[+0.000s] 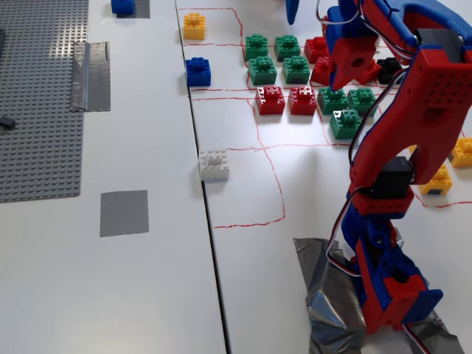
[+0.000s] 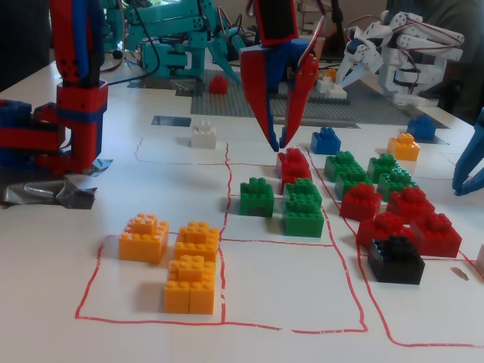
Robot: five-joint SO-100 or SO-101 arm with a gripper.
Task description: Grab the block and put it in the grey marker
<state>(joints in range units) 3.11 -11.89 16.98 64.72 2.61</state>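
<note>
Several red bricks lie among green ones inside red-lined squares. Two red bricks [image 1: 271,99] [image 1: 302,99] sit side by side; in a fixed view they line up as one red pair [image 2: 293,162]. My gripper [image 2: 277,144] [image 1: 338,82] hangs point-down above this cluster and touches nothing. Its fingertips stand a narrow gap apart with nothing between them. The grey marker [image 1: 124,212] [image 2: 170,121] is a flat dark square on the white table, bare, well away from the gripper. More red bricks [image 1: 317,50] [image 2: 393,215] lie partly behind the arm.
A white-grey brick [image 1: 214,164] [image 2: 203,134] sits between the marker and the cluster. Green bricks [image 1: 276,59] [image 2: 302,208], blue brick [image 1: 198,71], yellow bricks [image 2: 181,257], a black brick [image 2: 395,259], a duct-tape strip [image 1: 90,74], a grey baseplate [image 1: 37,96]. Another robot's blue claw [image 2: 470,162].
</note>
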